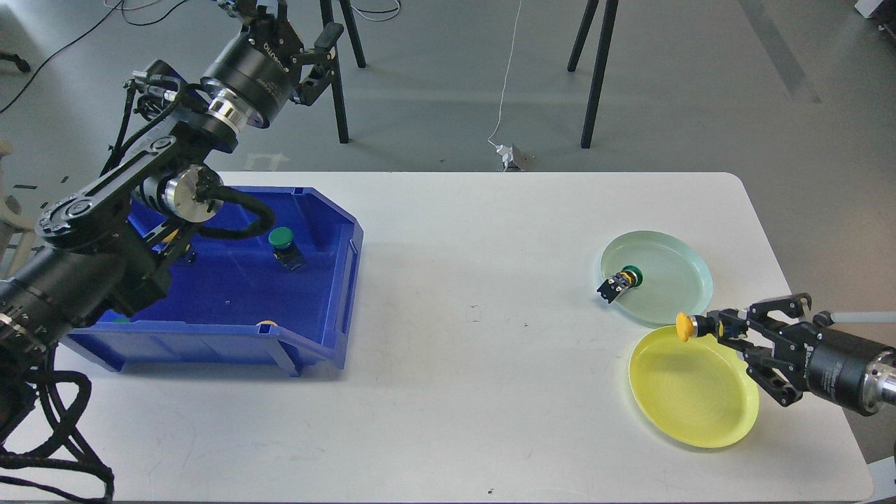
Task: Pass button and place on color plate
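My right gripper (722, 329) is shut on a yellow-capped button (685, 327) and holds it over the far edge of the yellow plate (689, 402), at the table's right front. Whether the button touches the plate I cannot tell. A pale green plate (672, 269) lies just behind, with a green-capped button (620, 281) on its side in it. My left gripper (283, 14) is raised high beyond the table's far left edge, open and empty, partly cut off by the top of the view.
A blue bin (210, 346) stands at the left and holds a green-capped button (282, 241), with further buttons partly hidden near its front wall (266, 323). Black stand legs (595, 77) rise beyond the table's far edge.
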Available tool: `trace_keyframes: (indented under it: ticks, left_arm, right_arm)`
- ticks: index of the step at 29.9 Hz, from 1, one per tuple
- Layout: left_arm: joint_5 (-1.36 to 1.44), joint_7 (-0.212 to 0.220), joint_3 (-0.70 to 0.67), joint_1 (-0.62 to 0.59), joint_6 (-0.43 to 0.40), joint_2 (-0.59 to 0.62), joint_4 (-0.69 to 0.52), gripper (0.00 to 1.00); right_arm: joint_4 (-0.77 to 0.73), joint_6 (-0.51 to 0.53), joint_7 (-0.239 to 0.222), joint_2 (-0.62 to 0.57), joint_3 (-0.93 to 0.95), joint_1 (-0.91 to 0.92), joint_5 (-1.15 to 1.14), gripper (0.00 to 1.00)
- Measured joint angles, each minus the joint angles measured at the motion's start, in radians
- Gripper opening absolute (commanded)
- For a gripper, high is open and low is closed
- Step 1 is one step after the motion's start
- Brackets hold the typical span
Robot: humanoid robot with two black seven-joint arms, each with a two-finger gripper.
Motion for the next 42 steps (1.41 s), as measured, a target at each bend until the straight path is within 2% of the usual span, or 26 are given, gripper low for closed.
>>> trace_keyframes:
  ticks: [5, 6, 8, 10, 17, 22, 26, 32, 34, 37, 42]
  left_arm:
    - [-0.042, 0.000, -0.004, 0.003, -0.011, 0.000, 0.023, 1.00]
    - [-0.045, 0.000, -0.004, 0.003, -0.011, 0.000, 0.024, 1.00]
    - [-0.049, 0.000, -0.007, 0.003, -0.012, 0.000, 0.026, 1.00]
    - [-0.050, 0.001, -0.016, 0.003, -0.013, 0.000, 0.026, 1.00]
    - [-0.050, 0.003, -0.027, 0.003, -0.013, 0.006, 0.026, 1.00]
    - [-0.050, 0.003, -0.030, 0.002, -0.015, 0.006, 0.026, 1.00]
    - [-0.050, 0.003, -0.031, 0.001, -0.015, 0.009, 0.026, 1.00]
    - [-0.050, 0.003, -0.041, 0.000, -0.015, 0.020, 0.026, 1.00]
    - [-0.050, 0.003, -0.050, 0.000, -0.014, 0.023, 0.027, 1.00]
    - [-0.052, 0.010, -0.054, 0.000, -0.014, 0.024, 0.045, 1.00]
    - [-0.085, 0.018, -0.072, -0.001, -0.017, 0.014, 0.132, 1.00]
  right_arm:
    - [-0.061, -0.040, 0.000, 0.107, -0.042, -0.007, -0.011, 0.24]
    - [-0.072, -0.043, 0.000, 0.120, -0.045, -0.009, -0.012, 0.27]
    - [-0.089, -0.047, 0.000, 0.138, -0.047, -0.011, -0.012, 0.37]
    - [-0.098, -0.050, -0.002, 0.155, -0.048, -0.011, -0.013, 0.59]
    - [-0.100, -0.062, -0.006, 0.167, -0.053, -0.002, -0.014, 0.79]
    - [-0.092, -0.054, 0.002, 0.098, -0.014, -0.002, -0.008, 0.94]
    - [-0.092, -0.031, 0.008, 0.046, 0.067, -0.002, 0.008, 0.96]
    - [-0.100, -0.003, 0.010, 0.060, 0.379, -0.002, 0.061, 0.99]
    - [-0.100, 0.001, 0.018, 0.115, 0.491, 0.001, 0.067, 0.99]
    - [-0.106, 0.005, 0.050, 0.256, 0.640, 0.032, 0.068, 0.99]
    - [-0.183, 0.008, 0.065, 0.442, 0.714, 0.178, 0.066, 0.99]
